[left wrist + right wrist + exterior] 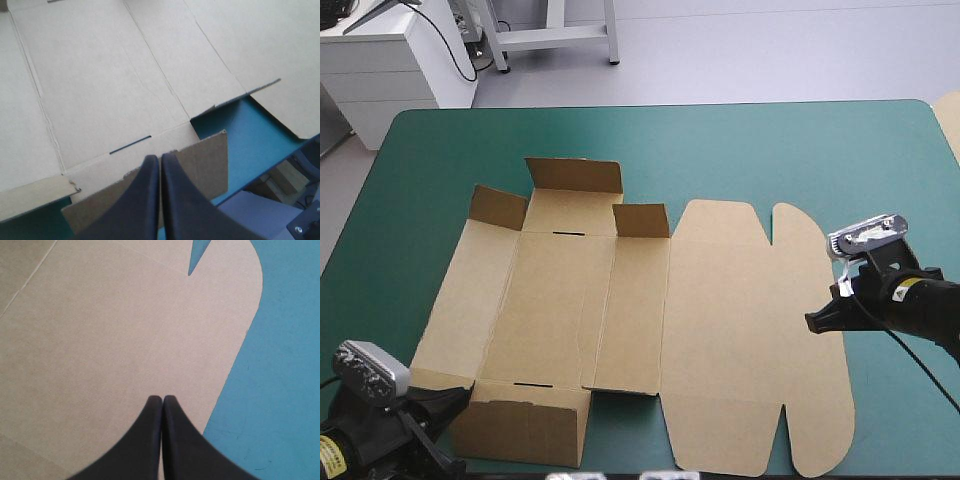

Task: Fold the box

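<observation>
A: High view: where is the box (620,330)?
B: Flat at mid-table, long axis left-right, with one flap (525,430) raised at the near-left and three at the far-left.
A: Left wrist view?
B: Your left gripper (160,157) is closed, empty and nearest; the flap is just ahead.
A: Right wrist view?
B: Your right gripper (162,397) is closed and empty, over the right edge of the lid (125,330).

Left arm (365,440) sits low at the near left, the left gripper (160,159) aimed forward, its black fingers (137,200) pressed together in one pointed arch. Right arm (920,300) reaches in from the right, the right gripper (162,399) tipped downward, fingertips closed tight too.
</observation>
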`<state>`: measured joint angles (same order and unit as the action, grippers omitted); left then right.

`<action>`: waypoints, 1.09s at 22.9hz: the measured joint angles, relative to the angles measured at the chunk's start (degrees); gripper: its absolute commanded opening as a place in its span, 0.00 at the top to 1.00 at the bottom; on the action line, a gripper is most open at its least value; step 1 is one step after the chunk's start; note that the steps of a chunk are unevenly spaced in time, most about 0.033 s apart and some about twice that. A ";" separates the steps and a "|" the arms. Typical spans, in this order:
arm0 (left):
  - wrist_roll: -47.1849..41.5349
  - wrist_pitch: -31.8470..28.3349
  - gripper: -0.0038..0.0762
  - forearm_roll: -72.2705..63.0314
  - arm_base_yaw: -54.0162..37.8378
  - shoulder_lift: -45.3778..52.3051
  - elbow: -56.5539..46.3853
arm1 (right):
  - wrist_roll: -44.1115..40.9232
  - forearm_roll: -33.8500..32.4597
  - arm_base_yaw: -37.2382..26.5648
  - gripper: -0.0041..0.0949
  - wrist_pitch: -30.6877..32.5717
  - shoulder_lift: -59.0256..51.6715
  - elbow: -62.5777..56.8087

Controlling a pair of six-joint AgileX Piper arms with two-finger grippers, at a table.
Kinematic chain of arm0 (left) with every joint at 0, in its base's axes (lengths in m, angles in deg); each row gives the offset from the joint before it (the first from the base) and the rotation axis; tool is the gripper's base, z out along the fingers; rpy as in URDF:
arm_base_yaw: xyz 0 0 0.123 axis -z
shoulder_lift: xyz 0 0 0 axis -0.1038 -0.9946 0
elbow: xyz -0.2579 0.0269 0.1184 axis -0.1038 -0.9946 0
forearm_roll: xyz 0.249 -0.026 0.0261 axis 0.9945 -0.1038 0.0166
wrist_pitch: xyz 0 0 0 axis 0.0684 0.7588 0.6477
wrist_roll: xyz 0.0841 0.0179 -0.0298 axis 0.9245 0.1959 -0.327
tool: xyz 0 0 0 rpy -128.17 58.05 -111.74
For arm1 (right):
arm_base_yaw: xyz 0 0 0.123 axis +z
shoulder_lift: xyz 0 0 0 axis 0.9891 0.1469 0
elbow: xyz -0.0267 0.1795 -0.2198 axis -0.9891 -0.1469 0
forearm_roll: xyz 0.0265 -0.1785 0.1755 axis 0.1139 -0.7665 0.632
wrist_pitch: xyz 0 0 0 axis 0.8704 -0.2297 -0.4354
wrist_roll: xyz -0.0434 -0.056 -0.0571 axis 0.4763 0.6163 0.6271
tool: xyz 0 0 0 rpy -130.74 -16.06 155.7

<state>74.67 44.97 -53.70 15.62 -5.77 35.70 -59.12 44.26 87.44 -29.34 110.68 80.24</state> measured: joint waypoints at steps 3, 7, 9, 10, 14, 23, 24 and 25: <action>0.00 -0.35 0.96 1.96 0.00 -1.63 2.66 | -0.25 0.00 0.00 0.98 -0.12 -1.60 -1.32; 0.00 -3.61 0.96 6.35 0.00 -10.39 4.71 | -1.32 0.00 0.00 0.98 0.92 -3.88 -3.26; 0.14 -4.22 0.95 10.93 0.00 -16.16 5.46 | -2.04 0.00 0.00 0.98 1.13 -5.53 -4.25; 0.44 -4.58 0.94 13.68 0.00 -20.45 6.25 | -2.47 0.00 0.00 0.98 1.13 -7.06 -5.19; 0.43 -6.23 0.93 17.19 0.00 -29.36 9.35 | -3.14 0.00 0.00 0.98 2.25 -11.99 -8.68; 7.34 -9.75 0.93 10.14 -7.02 -45.25 15.21 | -3.24 0.00 0.00 0.98 3.47 -22.07 -14.30; 9.34 -10.04 0.93 7.29 -9.19 -45.84 15.26 | -3.24 0.00 0.00 0.98 3.47 -22.37 -14.56; 11.63 -10.14 0.93 4.24 -11.58 -46.40 15.26 | -3.24 0.00 0.00 0.98 3.64 -22.71 -14.88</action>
<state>86.30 34.83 -49.47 4.04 -52.16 50.96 -62.36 44.26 87.44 -25.71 87.97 65.36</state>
